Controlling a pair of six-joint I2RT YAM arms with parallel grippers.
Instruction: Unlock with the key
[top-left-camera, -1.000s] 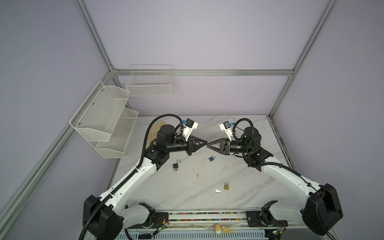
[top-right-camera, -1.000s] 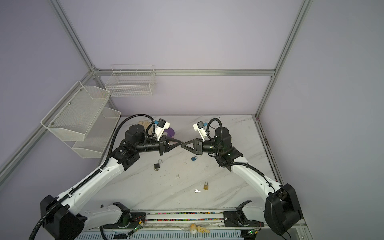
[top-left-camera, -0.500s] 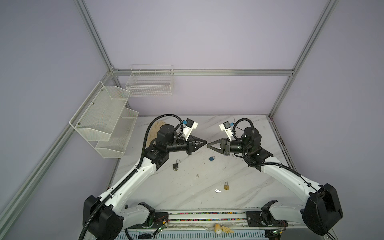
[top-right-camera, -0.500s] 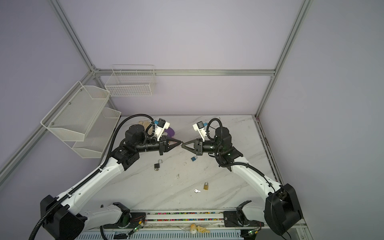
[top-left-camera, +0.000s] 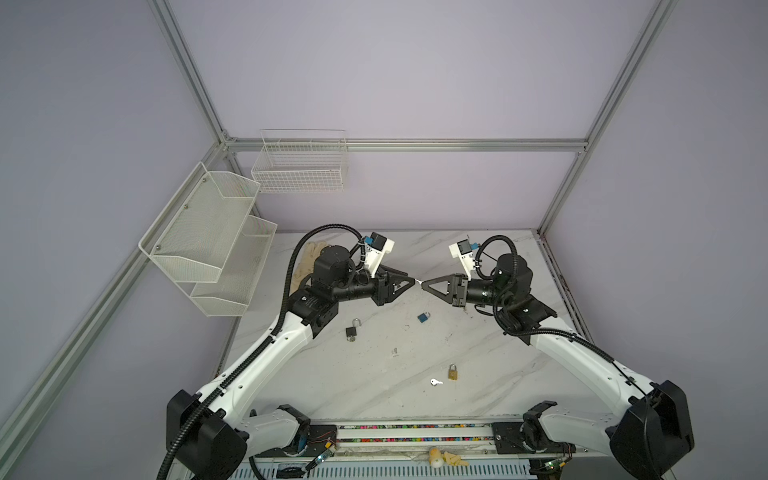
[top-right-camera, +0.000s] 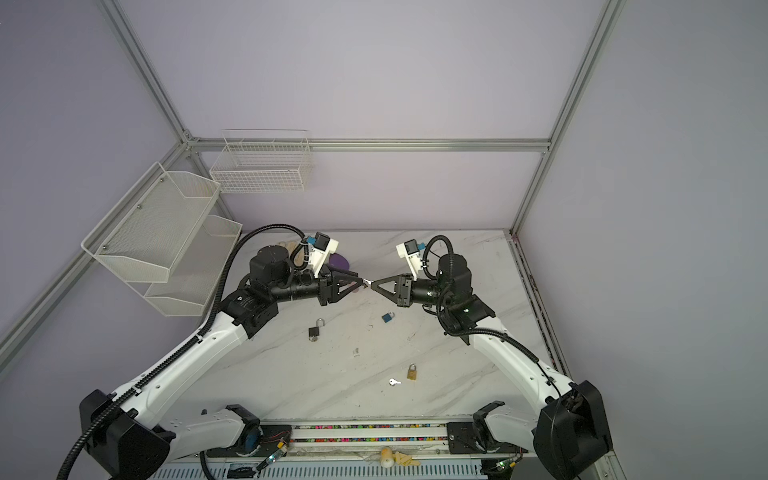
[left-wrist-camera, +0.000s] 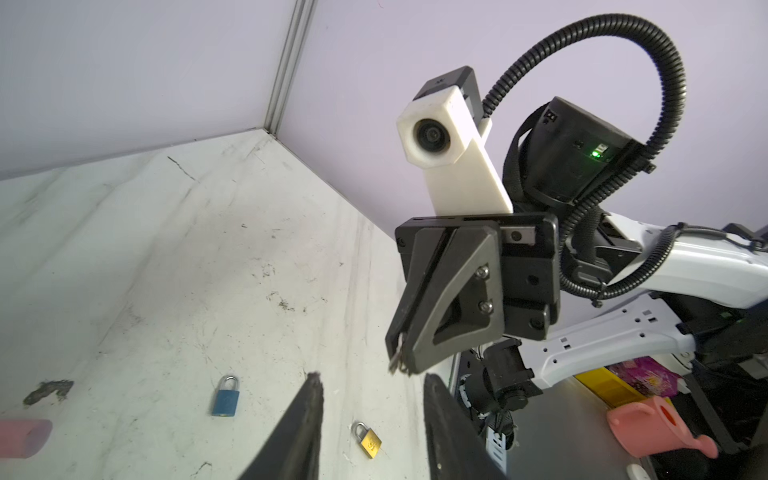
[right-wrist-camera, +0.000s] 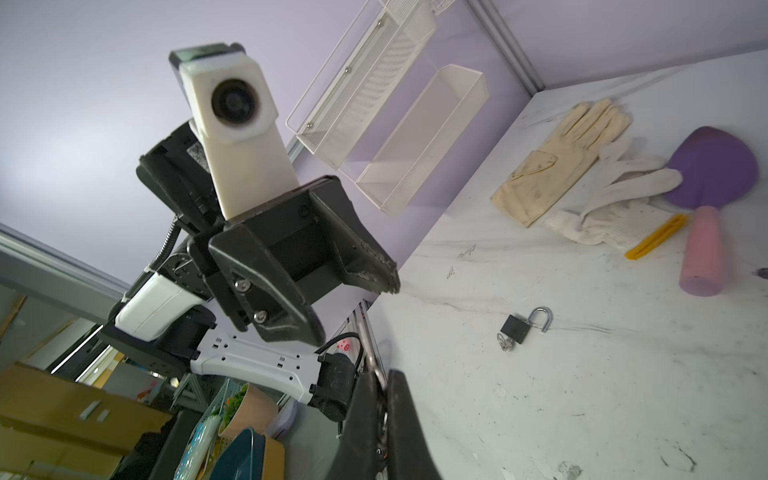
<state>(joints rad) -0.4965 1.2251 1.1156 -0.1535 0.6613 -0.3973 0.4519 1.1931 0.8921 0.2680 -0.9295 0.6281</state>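
Currently: lilac walls (top-left-camera: 415, 83) on three sides, aluminium frame (top-left-camera: 407, 144) up the corners and along the far wall. White marble-look table (top-left-camera: 374, 399), scuffed, with dark smudges mid-surface. Two-tier mesh shelf (top-left-camera: 208, 232) on the left wall. Wire basket (top-left-camera: 299, 166) on the far wall, by the left corner.

Left arm (top-left-camera: 266, 357) and right arm (top-left-camera: 582, 361) reach in from the near edge and meet tip to tip in mid-air over the far middle of the table. Left gripper (top-left-camera: 409, 279) has its jaws partly apart with nothing between them. Right gripper (top-left-camera: 424, 285) is clamped tight on the key (left-wrist-camera: 395, 366), which pokes out of the tips toward the left one. Whether it touches those fingers, can't tell.

Gloves (right-wrist-camera: 561, 162) and a purple scoop (right-wrist-camera: 712, 166) with a pink handle lie far left. Black lock (top-left-camera: 352, 331) sits left of centre with its shackle swung open. Blue lock (top-left-camera: 424, 317) is on the table roughly below where the tips meet. Brass lock (top-left-camera: 453, 372) is nearer, with a spare key (top-left-camera: 435, 381) just left of it.
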